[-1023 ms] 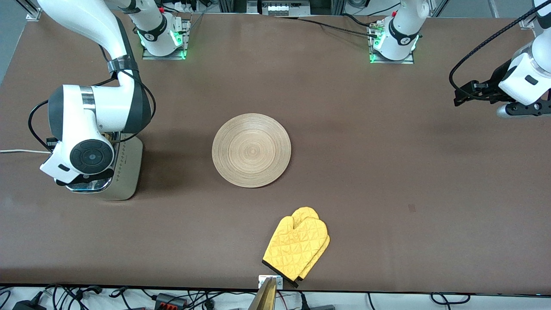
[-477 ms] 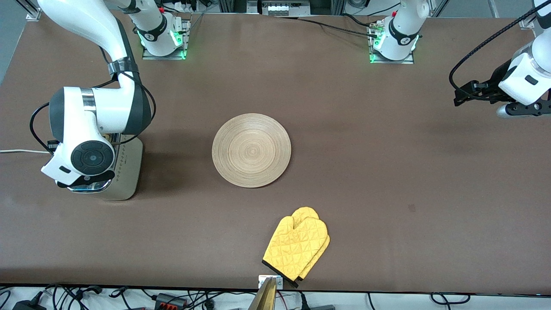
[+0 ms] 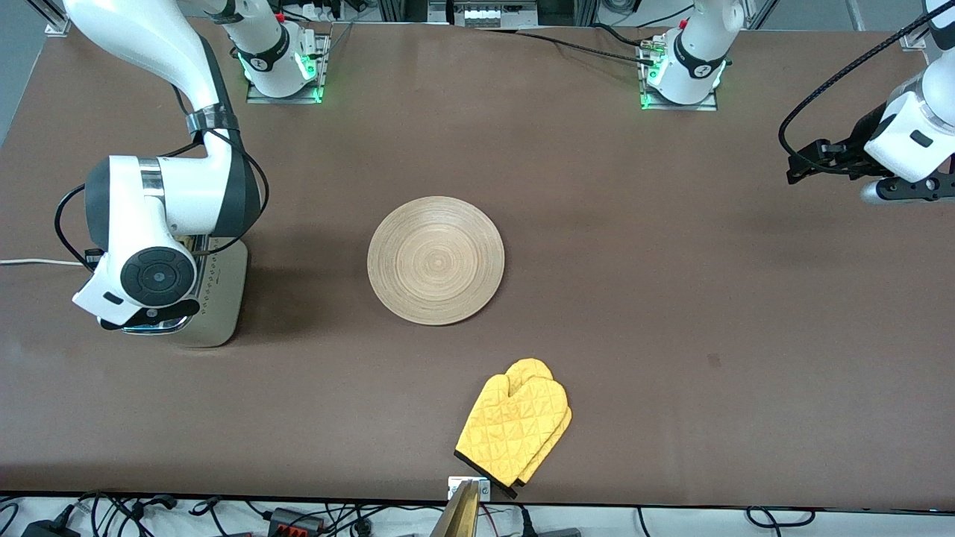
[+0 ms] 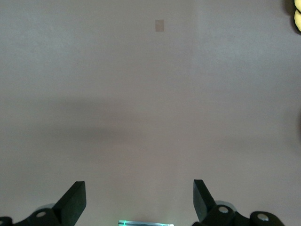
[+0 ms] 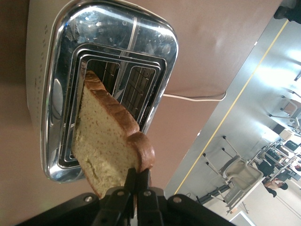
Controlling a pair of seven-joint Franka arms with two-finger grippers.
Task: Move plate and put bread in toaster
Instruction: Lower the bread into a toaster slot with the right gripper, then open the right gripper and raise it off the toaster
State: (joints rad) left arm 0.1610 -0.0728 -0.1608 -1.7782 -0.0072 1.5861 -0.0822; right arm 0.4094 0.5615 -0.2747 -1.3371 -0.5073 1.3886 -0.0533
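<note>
The right gripper (image 5: pixel 136 186) is clamped on one edge of the bread (image 5: pixel 110 143) and holds the slice directly above the toaster (image 3: pixel 216 298), its lower edge at a slot in the chrome top. The plate (image 3: pixel 436 259) lies flat on the table (image 3: pixel 671 298), well apart from the toaster toward the left arm's end. The left gripper (image 4: pixel 138 200) waits with fingers spread, released, over bare table still farther from the toaster. A yellow oven mitt (image 3: pixel 515 429) lies nearer the front camera than the plate.
</note>
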